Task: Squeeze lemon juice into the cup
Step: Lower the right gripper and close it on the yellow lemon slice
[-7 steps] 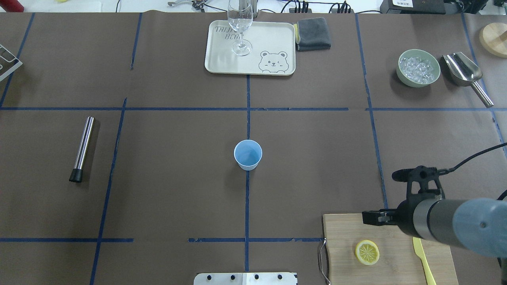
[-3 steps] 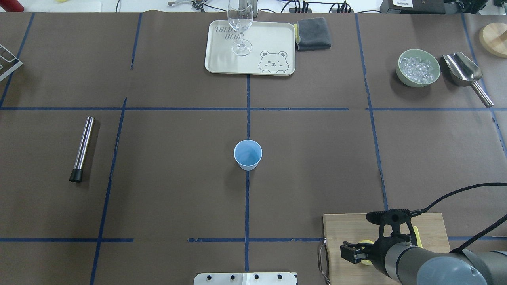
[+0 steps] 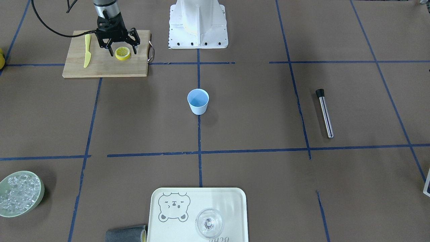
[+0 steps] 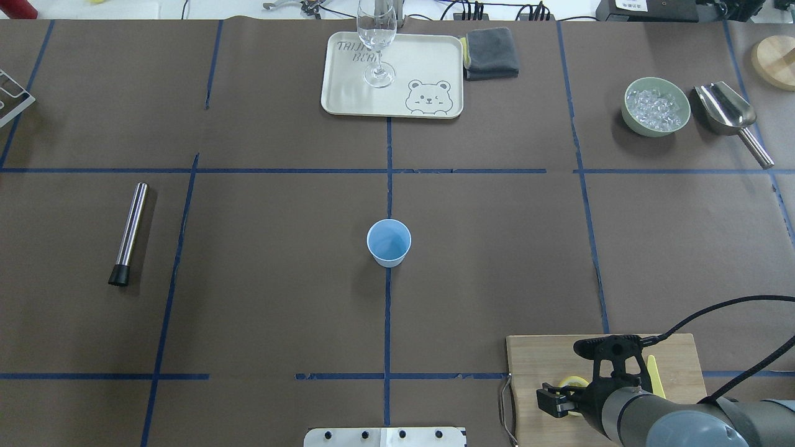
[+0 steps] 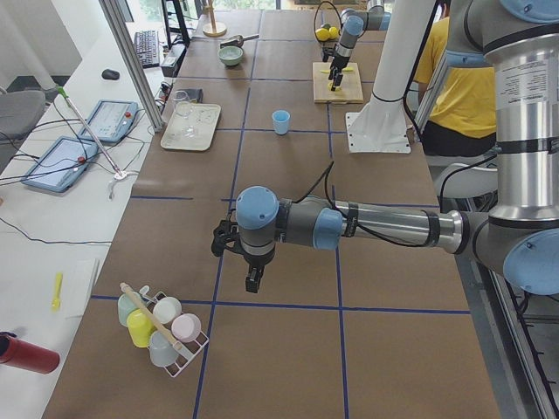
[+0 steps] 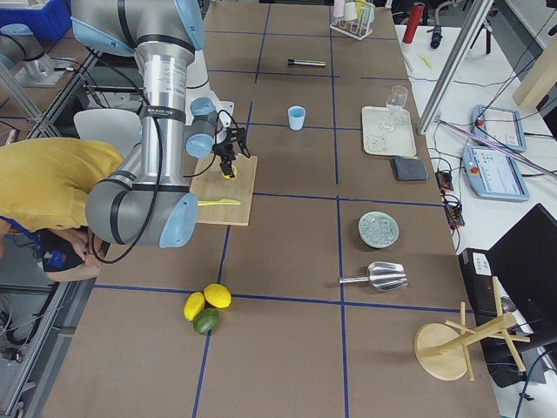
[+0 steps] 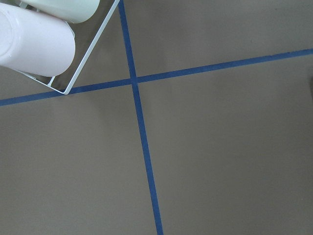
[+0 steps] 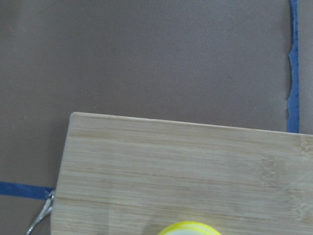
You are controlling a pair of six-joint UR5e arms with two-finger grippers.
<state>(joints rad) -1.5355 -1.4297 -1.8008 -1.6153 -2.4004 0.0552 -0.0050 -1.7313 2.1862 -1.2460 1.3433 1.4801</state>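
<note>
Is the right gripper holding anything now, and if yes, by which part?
Nothing is held. The right gripper stands open over the lemon, a finger at each side, and the lemon lies on the cutting board.

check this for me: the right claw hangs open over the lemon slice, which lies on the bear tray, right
Wrong spot: the lemon slice lies on the wooden cutting board, as the front-facing view shows. The right claw does hang open over it.
</note>
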